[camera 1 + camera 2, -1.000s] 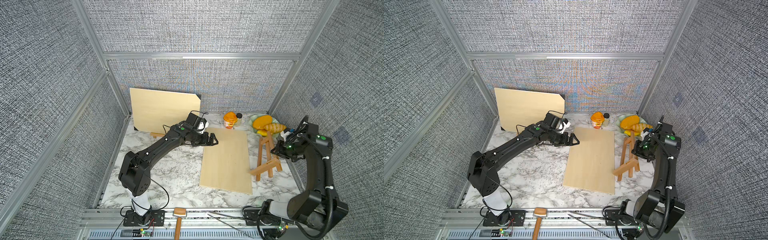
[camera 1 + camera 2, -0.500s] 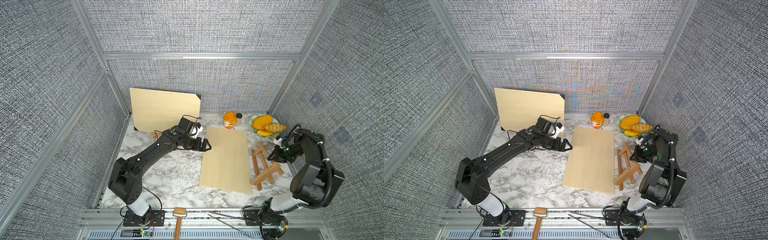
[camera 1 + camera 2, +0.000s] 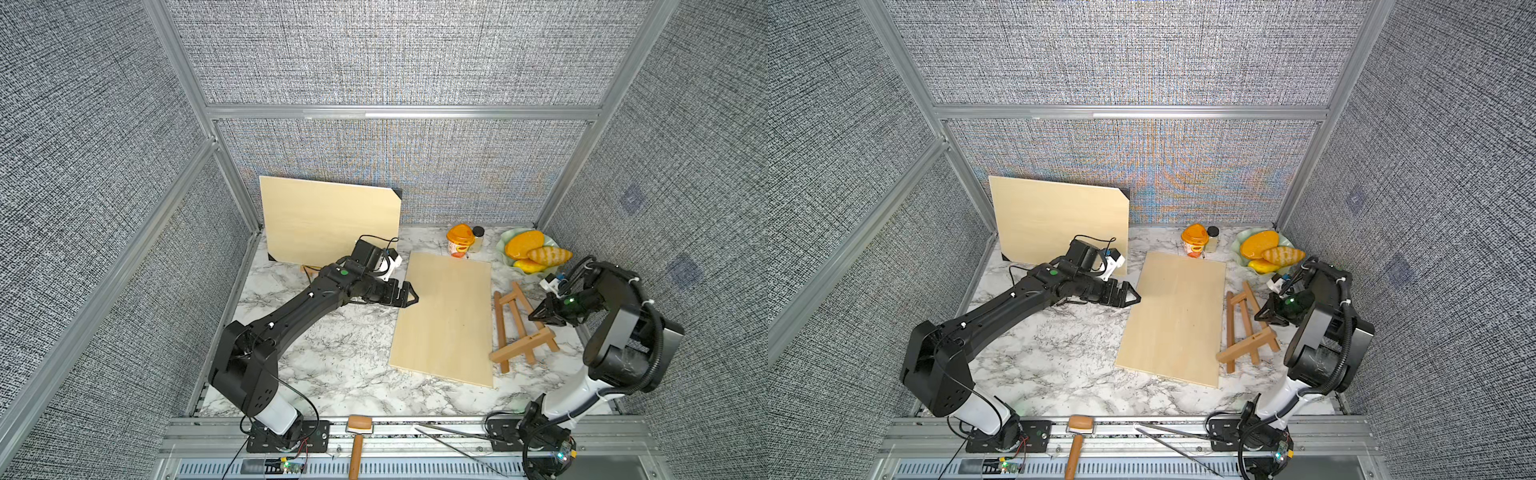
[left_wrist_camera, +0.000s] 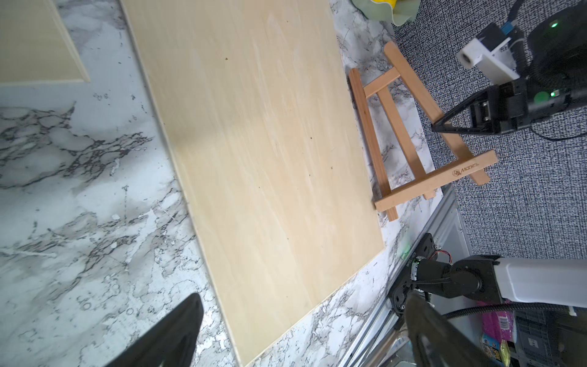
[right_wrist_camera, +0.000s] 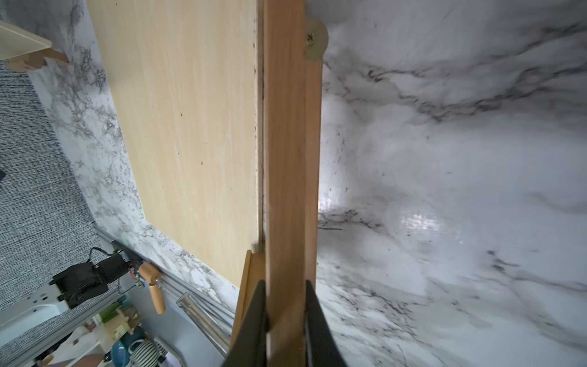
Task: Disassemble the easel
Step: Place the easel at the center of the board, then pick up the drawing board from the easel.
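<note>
The small wooden easel [image 3: 523, 346] [image 3: 1250, 343] [image 4: 401, 133] is held tilted over the marble table, right of a pale board [image 3: 446, 320] [image 3: 1177, 316] that lies flat. My right gripper [image 3: 534, 316] [image 3: 1260, 314] [image 5: 284, 286] is low over the easel's right side. In the right wrist view it is shut on one of the easel's long wooden legs [image 5: 290, 159], a jaw on each side of it. My left gripper [image 3: 411, 297] [image 3: 1133, 298] [image 4: 303, 300] hovers open at the board's left edge, holding nothing.
A second board [image 3: 328, 220] stands propped at the back left. At the back right are an orange cup [image 3: 460, 241], a small jar [image 3: 478, 237] and a green bowl [image 3: 508, 241] of bread and fruit. A mallet [image 3: 357, 440] and a metal rod [image 3: 457, 440] lie on the front rail.
The easel stood upright a second ago and is now tilted over, with the right gripper lowered along with it. The left gripper has drawn back slightly from the flat board.
</note>
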